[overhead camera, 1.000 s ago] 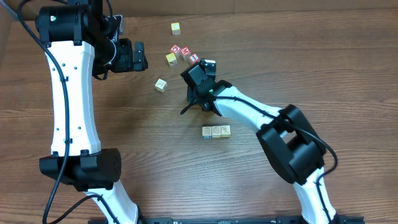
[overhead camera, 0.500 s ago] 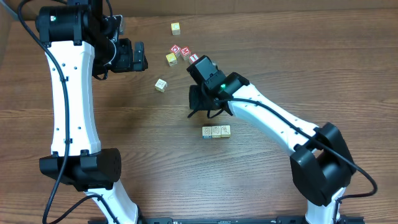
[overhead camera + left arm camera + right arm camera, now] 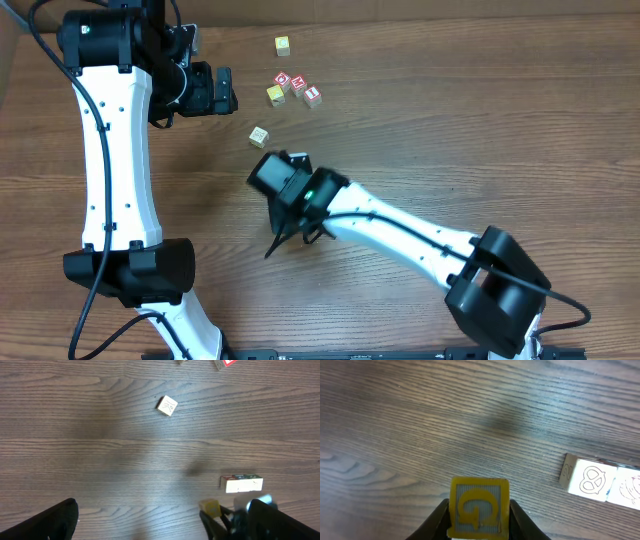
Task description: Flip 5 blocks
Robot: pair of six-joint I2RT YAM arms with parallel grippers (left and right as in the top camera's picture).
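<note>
Looks like a robotics lab or test bench rather than a home, kitchen or shop. Told first by two white-and-black jointed robot arms, the left arm (image 3: pixel 112 150) and the right arm (image 3: pixel 400 232), rising from the near edge of a brown wood-grain table (image 3: pixel 520 110), with loose black cables (image 3: pixel 40 42) running along their links. Set out with toy-like practice props only: red-faced wooden cubes (image 3: pixel 297 86) in a small cluster, a pale cream wooden cube (image 3: pixel 259 137) lying apart, a yellow wooden cube with a letter G (image 3: pixel 479 507) close before the right wrist camera. Lit flat and evenly, as in an indoor workroom.
</note>
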